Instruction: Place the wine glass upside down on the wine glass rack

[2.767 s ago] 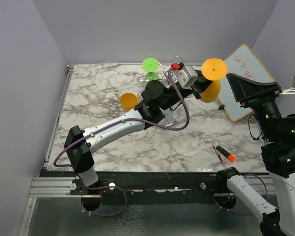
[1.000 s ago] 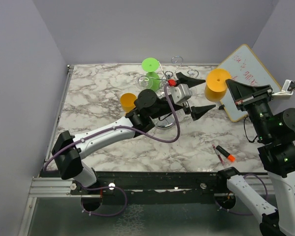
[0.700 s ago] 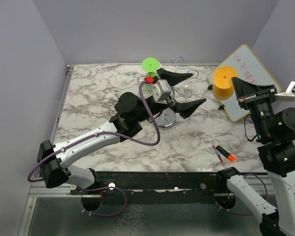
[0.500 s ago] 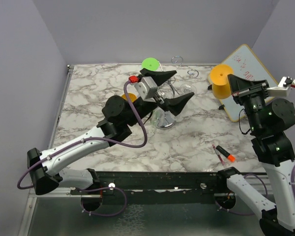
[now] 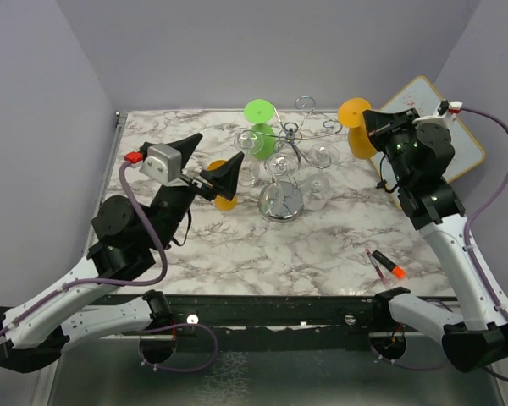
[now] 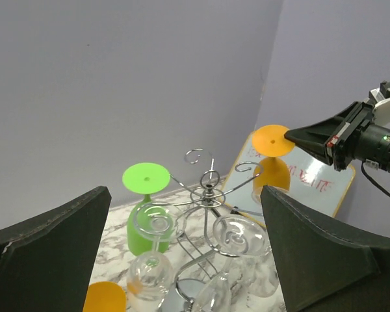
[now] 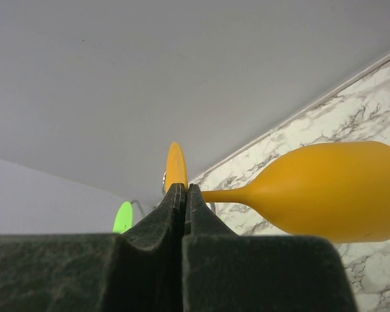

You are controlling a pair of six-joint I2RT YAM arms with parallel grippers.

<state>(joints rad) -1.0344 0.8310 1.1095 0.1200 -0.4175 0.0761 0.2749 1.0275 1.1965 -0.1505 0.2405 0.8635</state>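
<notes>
The wine glass rack [image 5: 293, 134], chrome wire on a round shiny base [image 5: 281, 203], stands mid-table with clear glasses [image 6: 239, 238] hanging foot-up from its curled arms [image 6: 208, 187]. My right gripper [image 5: 371, 127] is shut on the stem of an orange wine glass [image 5: 356, 127], held foot-up just right of the rack's right hook. In the right wrist view the fingers [image 7: 175, 208] pinch the stem [image 7: 229, 194] beside the foot [image 7: 176, 165]. My left gripper [image 5: 207, 161] hangs open and empty, left of the rack, its wide jaws framing the rack in the left wrist view.
A green glass [image 5: 258, 118] hangs upside down from the rack's back-left arm. A second orange glass [image 5: 226, 184] sits left of the base, near my left fingers. A whiteboard [image 5: 444, 118] leans at the right wall. A red-orange marker [image 5: 388, 266] lies front right.
My left arm has drawn back from the rack to the left and front, jaws open. The right arm has swung the orange glass leftward, closer to the rack's right hook.
</notes>
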